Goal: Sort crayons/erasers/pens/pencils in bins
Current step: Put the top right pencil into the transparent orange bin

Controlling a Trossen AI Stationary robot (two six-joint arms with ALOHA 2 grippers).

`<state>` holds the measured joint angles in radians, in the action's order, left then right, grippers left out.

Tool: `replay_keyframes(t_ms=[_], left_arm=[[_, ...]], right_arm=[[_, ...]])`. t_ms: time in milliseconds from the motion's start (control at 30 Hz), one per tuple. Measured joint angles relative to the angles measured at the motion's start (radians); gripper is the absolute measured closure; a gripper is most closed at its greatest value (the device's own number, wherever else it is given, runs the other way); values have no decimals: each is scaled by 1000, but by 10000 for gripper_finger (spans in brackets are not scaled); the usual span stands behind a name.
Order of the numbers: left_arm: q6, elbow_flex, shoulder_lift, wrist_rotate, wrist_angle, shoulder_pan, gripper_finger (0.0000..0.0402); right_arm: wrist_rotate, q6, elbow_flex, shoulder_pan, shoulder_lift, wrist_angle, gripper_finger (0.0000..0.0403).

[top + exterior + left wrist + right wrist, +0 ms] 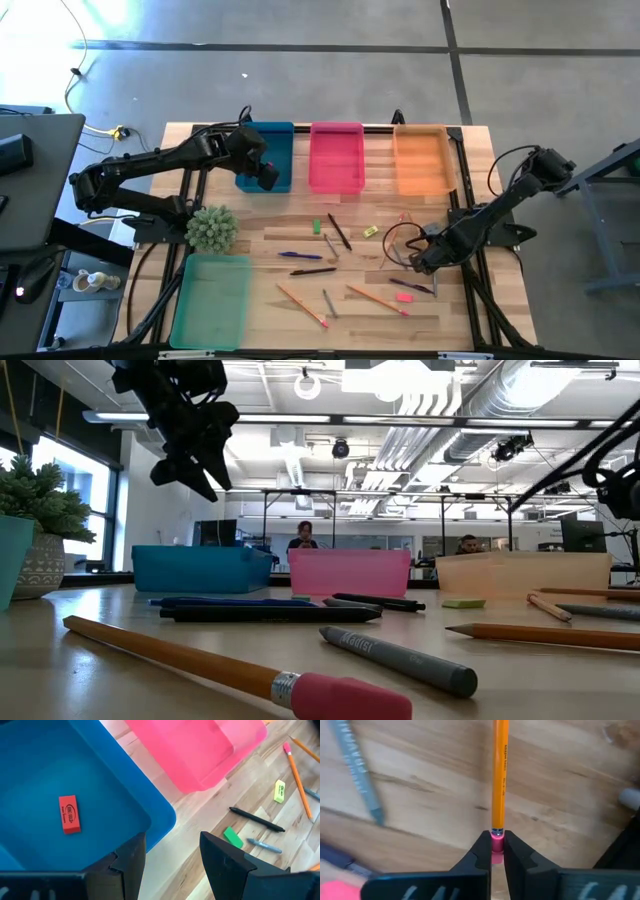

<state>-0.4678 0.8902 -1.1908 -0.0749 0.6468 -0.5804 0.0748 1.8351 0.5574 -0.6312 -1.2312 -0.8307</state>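
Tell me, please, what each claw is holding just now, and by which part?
The right claw grips a pencil by its pink eraser end. The left claw, open above the blue bin, holds nothing.

Bare wood at six o'clock of the orange bin (pixel 421 160); potted plant (pixel 211 229) blocking the green bin (pixel 211 299) at twelve o'clock.

One eraser (pixel 69 814) lies in the bin (pixel 150 815) under the left arm.

Two dark jointed arms (black cables trailing), angular black fingers (pixel 227 862).
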Motion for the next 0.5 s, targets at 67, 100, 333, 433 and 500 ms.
replay_keyframes(t_ms=[67,100,333,433,500], left_arm=[[13,0,0,0,0,0,229],[18,0,0,0,0,0,229],[28,0,0,0,0,0,229],[42,0,0,0,0,0,229],[45,0,0,0,0,0,229]], right_arm=[[-16,-1,20,0,0,-10,397],[-21,-2,33,0,0,-16,397],[-108,-29,128,7,1,-25,397],[-170,-30,159,21,1,-36,397],[-212,-44,179,37,2,-47,397]])
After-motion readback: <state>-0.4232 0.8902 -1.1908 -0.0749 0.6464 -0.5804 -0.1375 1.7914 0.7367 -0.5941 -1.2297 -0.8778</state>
